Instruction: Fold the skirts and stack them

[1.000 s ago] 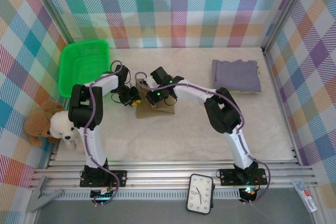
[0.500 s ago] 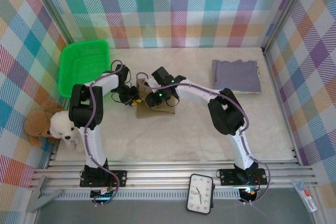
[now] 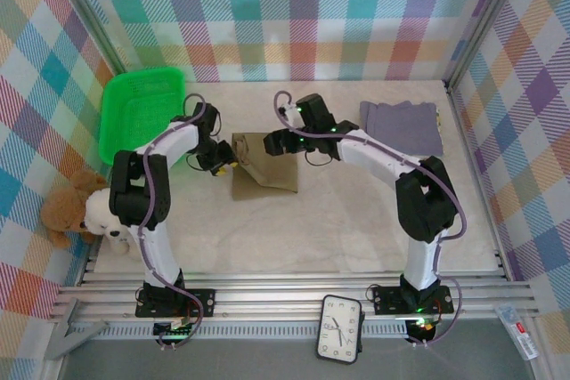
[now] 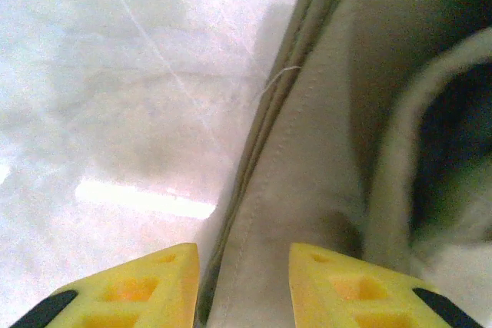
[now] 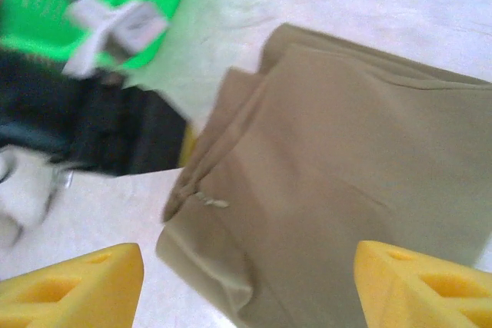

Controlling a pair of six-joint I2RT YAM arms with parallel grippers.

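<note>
An olive-khaki skirt (image 3: pixel 264 166) lies folded on the table, left of centre. My left gripper (image 3: pixel 223 163) is at its left edge. In the left wrist view that gripper (image 4: pixel 242 282) is open, and the skirt's hem (image 4: pixel 307 151) runs through the gap between its yellow fingertips. My right gripper (image 3: pixel 276 141) hangs over the skirt's far edge. In the right wrist view that gripper (image 5: pixel 246 282) is wide open above the skirt (image 5: pixel 346 151), holding nothing. A grey-lavender skirt (image 3: pixel 401 128) tops a folded pile at the back right.
A green basket (image 3: pixel 142 113) sits at the back left, close behind the left arm. Two teddy bears (image 3: pixel 82 211) lie off the table's left edge. A clock (image 3: pixel 340 328) rests on the front rail. Checked walls close in three sides.
My right gripper let go of the olive skirt, opened wide and drew back and right. My left gripper opened partway. The skirt still lies rumpled.
</note>
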